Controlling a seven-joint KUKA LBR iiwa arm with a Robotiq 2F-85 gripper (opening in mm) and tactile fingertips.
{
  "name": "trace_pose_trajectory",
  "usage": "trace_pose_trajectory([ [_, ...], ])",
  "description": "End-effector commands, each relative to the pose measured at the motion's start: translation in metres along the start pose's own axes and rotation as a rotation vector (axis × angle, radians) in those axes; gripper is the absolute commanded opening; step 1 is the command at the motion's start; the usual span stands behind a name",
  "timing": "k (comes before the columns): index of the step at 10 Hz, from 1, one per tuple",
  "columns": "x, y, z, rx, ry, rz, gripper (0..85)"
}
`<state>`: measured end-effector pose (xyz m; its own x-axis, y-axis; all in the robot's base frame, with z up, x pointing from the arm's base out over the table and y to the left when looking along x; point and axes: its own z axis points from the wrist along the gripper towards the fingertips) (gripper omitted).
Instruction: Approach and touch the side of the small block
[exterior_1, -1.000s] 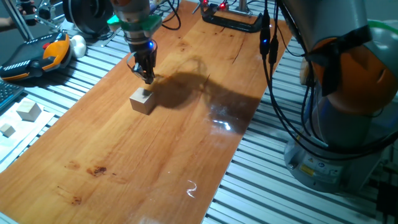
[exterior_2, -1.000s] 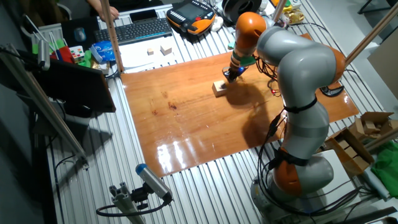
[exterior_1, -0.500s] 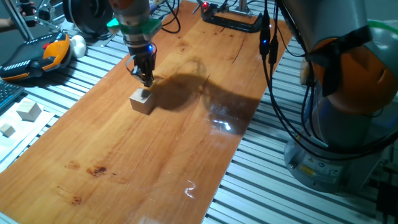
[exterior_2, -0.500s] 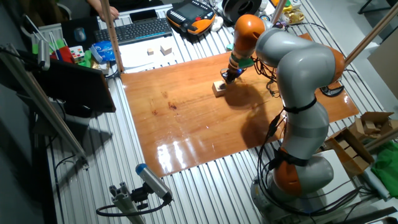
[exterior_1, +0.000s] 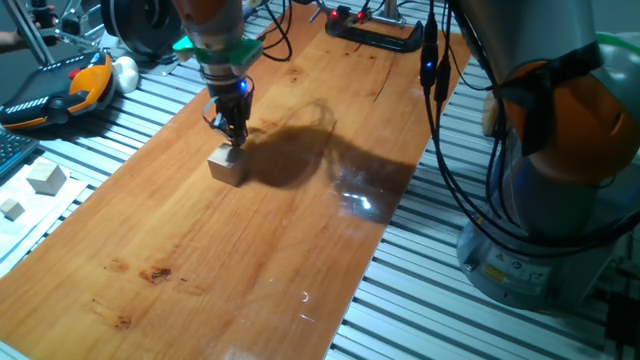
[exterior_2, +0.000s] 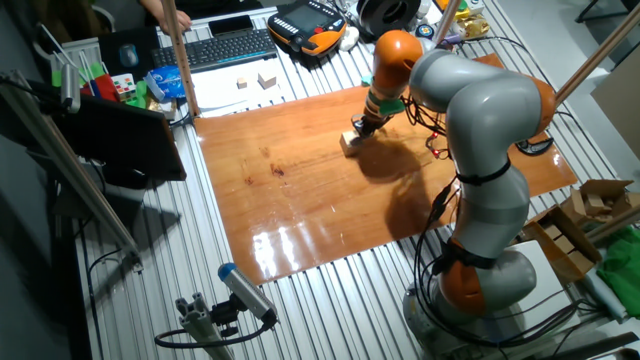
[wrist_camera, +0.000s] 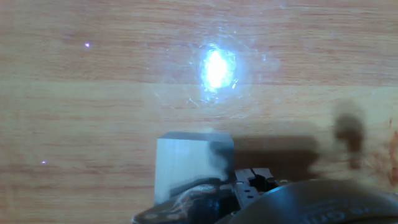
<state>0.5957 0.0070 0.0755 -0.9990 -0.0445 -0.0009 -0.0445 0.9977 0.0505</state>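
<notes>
Where end effector (exterior_1: 234, 137) meets small block (exterior_1: 228, 166), contact unclear.

Grey arm (exterior_2: 480, 110) with orange joints, black cables, dark tool (exterior_1: 231, 128)

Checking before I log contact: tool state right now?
Tool: fingers look closed together, nothing held. The tips sit at the top edge of the small block; actual contact cannot be told.

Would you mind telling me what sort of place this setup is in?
Most likely a robotics lab: a slatted aluminium workbench carries a wooden board, with a keyboard and an orange teach pendant beside the board.
</notes>
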Motion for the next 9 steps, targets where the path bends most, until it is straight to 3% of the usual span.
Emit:
trace_pose_trajectory([
  [1, 0.000, 0.001, 0.000, 0.000, 0.000, 0.002, 0.7],
  [5, -0.001, 0.000, -0.006, 0.049, 0.001, -0.019, 0.7],
  [7, -0.001, -0.003, -0.022, 0.088, 0.015, -0.024, 0.7],
  [9, 0.001, -0.014, -0.042, 0.069, 0.046, -0.039, 0.7],
])
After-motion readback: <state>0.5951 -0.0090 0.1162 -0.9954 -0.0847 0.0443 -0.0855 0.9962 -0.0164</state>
